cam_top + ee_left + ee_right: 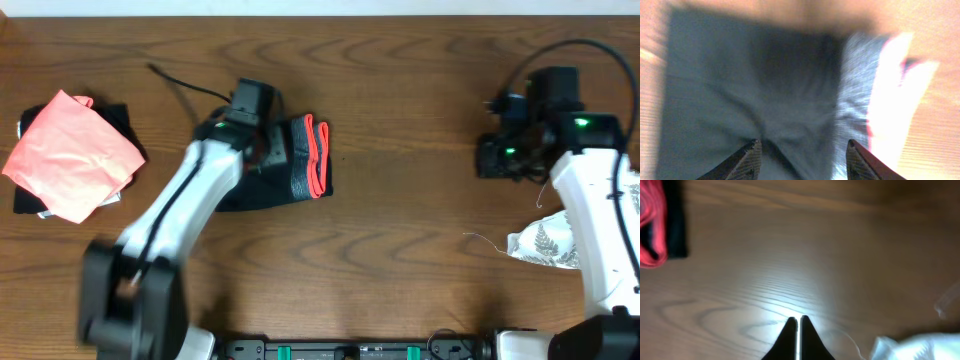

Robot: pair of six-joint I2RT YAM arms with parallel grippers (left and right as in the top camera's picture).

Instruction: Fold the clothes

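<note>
The black leggings (262,188) lie folded at the table's middle left, with the grey waistband (298,160) and its coral-red edge (318,155) on the right side. My left gripper (260,150) is directly over them. In the left wrist view its fingers (803,146) are open and empty above the black fabric (755,95), with the waistband (855,85) to the right. My right gripper (492,158) is shut and empty over bare wood (796,320) at the far right. The white leaf-print cloth (545,245) lies under the right arm. The coral-pink cloth (70,155) lies at far left.
The coral-pink cloth rests on a dark folded garment (118,118). The left arm's own thin black cable (185,85) sticks out in the air behind the left gripper. The right wrist view shows the leggings' edge (657,230) at top left and the white cloth (920,347) at bottom right.
</note>
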